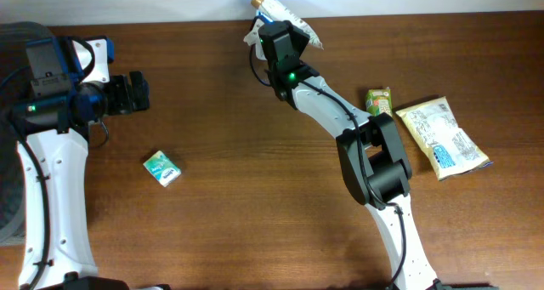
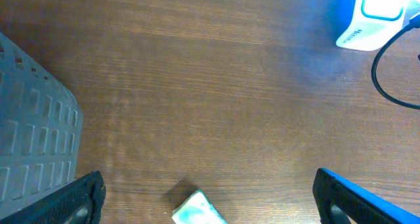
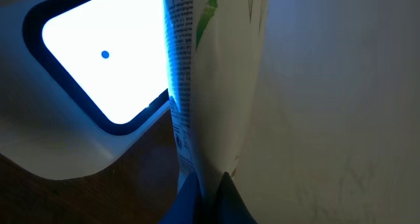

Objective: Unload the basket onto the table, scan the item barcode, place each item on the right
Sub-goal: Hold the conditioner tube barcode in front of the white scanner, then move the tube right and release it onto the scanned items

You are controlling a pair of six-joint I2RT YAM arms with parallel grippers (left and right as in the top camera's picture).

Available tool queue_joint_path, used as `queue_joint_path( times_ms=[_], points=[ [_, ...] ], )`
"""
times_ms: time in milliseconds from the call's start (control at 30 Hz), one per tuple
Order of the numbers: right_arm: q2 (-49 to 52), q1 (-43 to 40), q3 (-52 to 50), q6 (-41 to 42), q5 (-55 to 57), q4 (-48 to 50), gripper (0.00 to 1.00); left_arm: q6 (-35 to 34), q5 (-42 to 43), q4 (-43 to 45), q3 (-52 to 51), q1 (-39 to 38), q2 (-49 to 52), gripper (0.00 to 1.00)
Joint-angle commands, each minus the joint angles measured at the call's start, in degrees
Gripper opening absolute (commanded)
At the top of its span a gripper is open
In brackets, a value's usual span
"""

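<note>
- White pouch (image 3: 216, 86) with green print sits just beside the lit window of the scanner (image 3: 79, 138), at the far edge of the table (image 1: 255, 196);
- we see our right gripper (image 3: 203, 194) pinched tight on the pouch's edge;
- our left gripper (image 1: 136, 93) stands wide open, holding nothing, near a teal packet (image 1: 161, 167).

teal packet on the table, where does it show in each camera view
Overhead: the teal packet lies left of centre, lower half.
Left wrist: its corner peeks in at the bottom edge, near the middle.
Right wrist: not in it.
Shared landmark: the white scanner, top right in left wrist, lit window at left in right wrist, mostly hidden overhead.
</note>
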Motion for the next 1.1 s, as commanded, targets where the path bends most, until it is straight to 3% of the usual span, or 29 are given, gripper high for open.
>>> queue_joint_path(
  times_ms=[0, 133, 267, 367, 533, 700, 900, 1000, 1067],
  points=[
    [-2.54, 0.66, 1.2, 2.08, 1.75, 0.96, 0.04, 1.11, 0.61, -0.04, 0.39, 0.13, -0.46, 0.99],
    [-10.95, 0.63, 1.2, 10.67, -3.34, -5.68, 0.04, 1.11, 0.61, -0.04, 0.39, 0.13, -0.46, 0.99],
    [-29.88, 0.09, 1.22, 32.46, -13.6, -25.92, 0.04, 1.11, 0.59, -0.04, 0.39, 0.13, -0.46, 0.99],
    [-40.52, -2.25, 1.2, 45.44, -15.21, -42.62, 0.04, 1.11, 0.61, -0.04, 0.39, 0.13, -0.46, 0.99],
    [-41.57, -12.35, 0.15, 45.75, -16.33, -70.95, 0.04, 1.11, 0.59, -0.04, 0.39, 0.13, -0.46, 0.99],
    [-34.07, -21.62, -8.37, 45.7, -31.01, -69.99, 0.04, 1.11, 0.59, -0.04, 0.39, 0.13, -0.46, 0.99],
    [-25.64, -23.06, -13.6, 43.17, -48.43, -64.37, 0.04, 1.11, 0.59, -0.04, 0.39, 0.13, -0.46, 0.99],
    [-23.3, -23.12, -16.22, 47.23, -44.28, -63.25, 0.04, 1.11, 0.59, -0.04, 0.39, 0.13, -0.46, 0.99],
    [-22.36, -23.17, -21.05, 52.78, -35.47, -61.64, 0.04, 1.11, 0.61, -0.04, 0.39, 0.13, -0.46, 0.99]
  ],
)
